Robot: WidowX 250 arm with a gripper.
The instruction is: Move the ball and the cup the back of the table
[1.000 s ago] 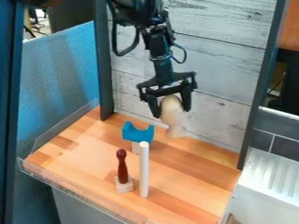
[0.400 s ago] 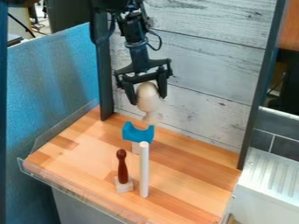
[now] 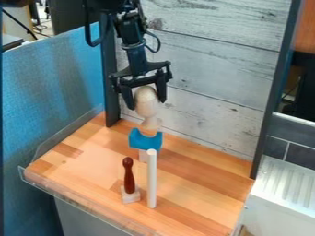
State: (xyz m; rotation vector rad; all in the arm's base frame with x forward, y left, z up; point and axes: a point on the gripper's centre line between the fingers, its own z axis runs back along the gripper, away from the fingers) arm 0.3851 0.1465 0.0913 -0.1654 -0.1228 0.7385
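Observation:
High over the back left of the wooden table, the black gripper hangs down, shut on a rounded wooden ball. The ball sits in the top of a pale wooden cup, between the fingers. The cup is upright, its narrow foot pointing down, just above and behind the blue curved piece as seen from the camera.
The blue curved piece stands on a pale block. In front of it are a white upright rod and a dark red peg on a small base. The table has a plank wall behind and a clear front lip.
My gripper has moved left with the ball and cup, from over the back middle of the table to above the blue piece. The objects on the table have stayed put.

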